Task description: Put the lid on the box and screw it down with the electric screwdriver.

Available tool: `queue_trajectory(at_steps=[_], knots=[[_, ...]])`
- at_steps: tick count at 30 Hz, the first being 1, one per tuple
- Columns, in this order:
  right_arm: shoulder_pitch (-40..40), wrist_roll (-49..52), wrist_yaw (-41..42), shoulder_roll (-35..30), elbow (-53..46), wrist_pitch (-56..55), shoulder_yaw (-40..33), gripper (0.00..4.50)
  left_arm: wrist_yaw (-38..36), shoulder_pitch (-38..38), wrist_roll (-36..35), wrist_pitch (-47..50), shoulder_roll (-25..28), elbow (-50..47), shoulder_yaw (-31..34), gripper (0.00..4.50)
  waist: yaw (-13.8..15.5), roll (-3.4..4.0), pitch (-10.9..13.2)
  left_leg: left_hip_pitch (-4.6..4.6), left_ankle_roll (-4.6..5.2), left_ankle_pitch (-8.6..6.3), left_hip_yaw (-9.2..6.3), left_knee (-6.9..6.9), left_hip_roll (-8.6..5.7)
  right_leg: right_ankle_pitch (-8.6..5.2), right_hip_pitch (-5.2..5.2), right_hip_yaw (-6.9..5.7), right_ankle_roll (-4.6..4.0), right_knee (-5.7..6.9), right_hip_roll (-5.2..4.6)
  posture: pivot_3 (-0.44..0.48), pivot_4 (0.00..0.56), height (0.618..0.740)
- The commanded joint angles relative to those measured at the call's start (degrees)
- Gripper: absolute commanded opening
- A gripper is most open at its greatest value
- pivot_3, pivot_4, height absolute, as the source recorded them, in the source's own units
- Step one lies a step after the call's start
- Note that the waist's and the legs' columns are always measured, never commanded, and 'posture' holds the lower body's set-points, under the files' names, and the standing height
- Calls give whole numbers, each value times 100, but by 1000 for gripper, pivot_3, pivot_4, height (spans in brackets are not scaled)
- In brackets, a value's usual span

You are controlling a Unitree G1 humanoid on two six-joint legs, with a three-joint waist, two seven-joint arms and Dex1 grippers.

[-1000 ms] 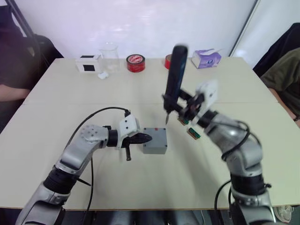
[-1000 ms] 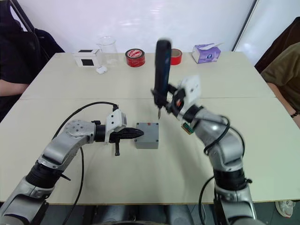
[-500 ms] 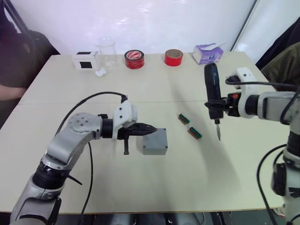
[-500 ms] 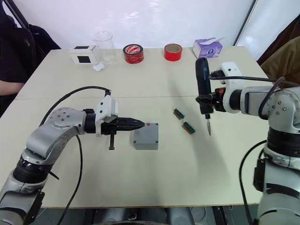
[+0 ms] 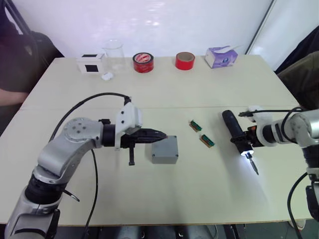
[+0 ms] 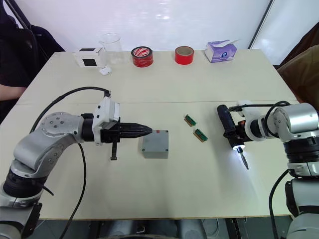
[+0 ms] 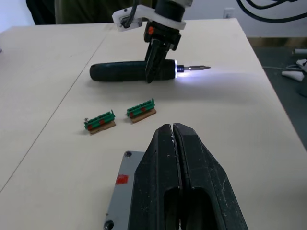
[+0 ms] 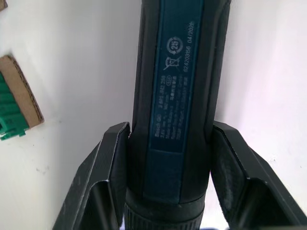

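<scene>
From my head, my left arm reaches in from the near left with my left pincer [image 5: 160,134] pressed narrow, fingertips at the left edge of the box [image 5: 165,150], while my right arm bends in from the right with my right pincer [image 6: 238,135] clamping the electric screwdriver [image 6: 230,128] flat on the beige table [image 5: 149,94], its tip light glowing. My left wrist shows my fingers [image 7: 178,182] together over the box's lid [image 7: 121,189], two green connectors [image 7: 142,109] beyond. My right wrist shows both pads [image 8: 114,163] squeezing the screwdriver's blue barrel.
</scene>
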Motion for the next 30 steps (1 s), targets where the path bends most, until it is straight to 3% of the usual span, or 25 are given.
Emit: queue_trajectory(at_steps=[1,3,10,13,18,22,30], knots=[[-158,-286,157,-84,150,-144,44,3946,119,53,-131,80,113,-294,199,0,12,-4,2,0,0,0,0,1,0,1,0,1,2,0,0,0,150,740],[-189,-369,265,-132,87,-193,73,4465,183,95,-146,121,144,-335,215,0,20,-5,3,0,0,0,0,2,-1,2,1,1,3,0,-1,0,150,740],[-459,-165,1119,-648,-1678,-957,-262,4465,294,676,235,-7,801,-67,569,0,-31,21,32,2,0,0,8,-2,5,2,-13,9,3,7,5,0,150,740],[106,111,1520,-530,-2703,-1401,-379,3721,224,796,120,23,711,157,491,0,10,5,30,12,0,0,-3,-6,14,0,-1,5,0,4,13,0,150,740],[771,251,1388,60,-3504,-1575,-473,1744,63,844,461,-198,695,669,162,0,31,-14,30,12,0,0,0,2,-2,2,11,4,4,6,-4,0,150,740],[1236,120,1276,390,-3753,-1792,-108,196,-15,699,838,-522,572,1127,-183,0,24,-27,25,13,1,0,6,6,-6,5,11,5,9,3,-11,0,150,740],[1495,-149,1002,1277,-3822,-1958,721,51,-141,191,1229,-902,-38,1957,-689,0,7,-36,23,23,0,1,8,6,-1,5,12,5,9,17,0,0,150,740]])
